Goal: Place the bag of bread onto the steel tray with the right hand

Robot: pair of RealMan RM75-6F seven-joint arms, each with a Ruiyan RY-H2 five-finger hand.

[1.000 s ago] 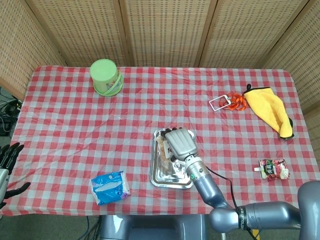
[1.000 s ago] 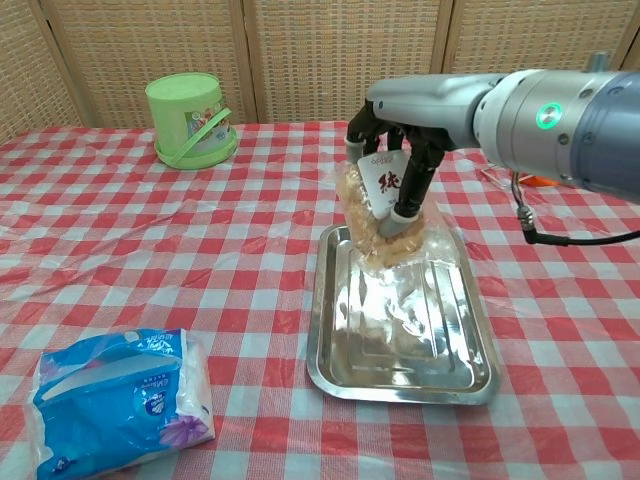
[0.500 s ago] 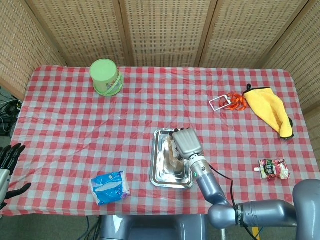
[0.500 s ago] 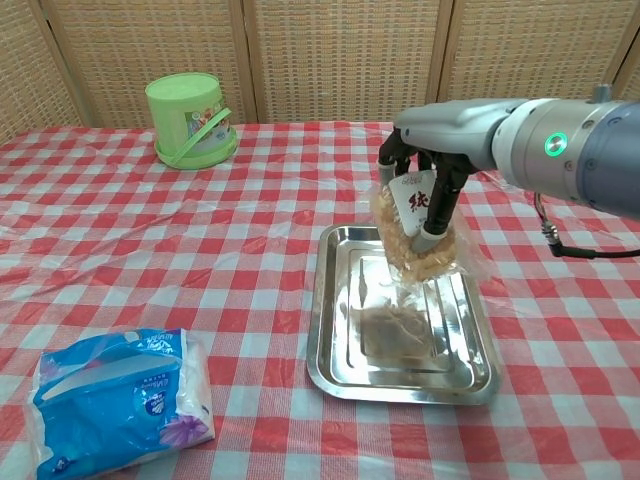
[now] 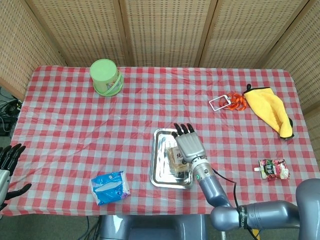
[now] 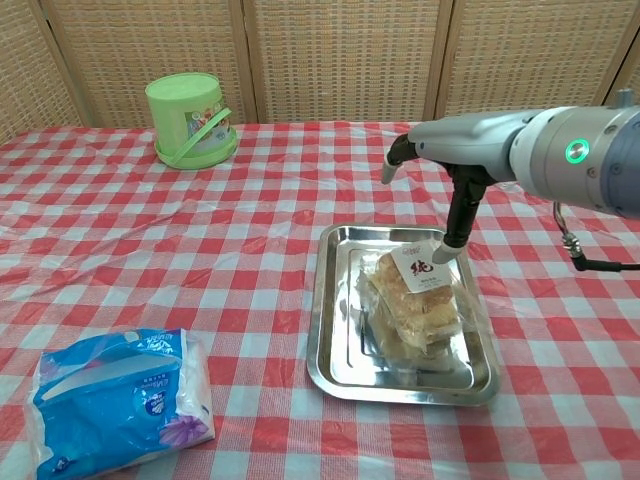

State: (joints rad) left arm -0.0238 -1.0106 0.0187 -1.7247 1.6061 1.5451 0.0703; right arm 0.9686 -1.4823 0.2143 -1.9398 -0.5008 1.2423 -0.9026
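Right hand (image 6: 440, 180) hovers spread, seemingly clear of bag of bread (image 6: 415, 303).

The table (image 5: 75, 115) is seen steeply from overhead in the head view and low and near in the chest view, the tray (image 5: 159, 172) (image 6: 330, 300) beneath the right hand's fingers (image 5: 182, 130) (image 6: 455, 225) being shared.
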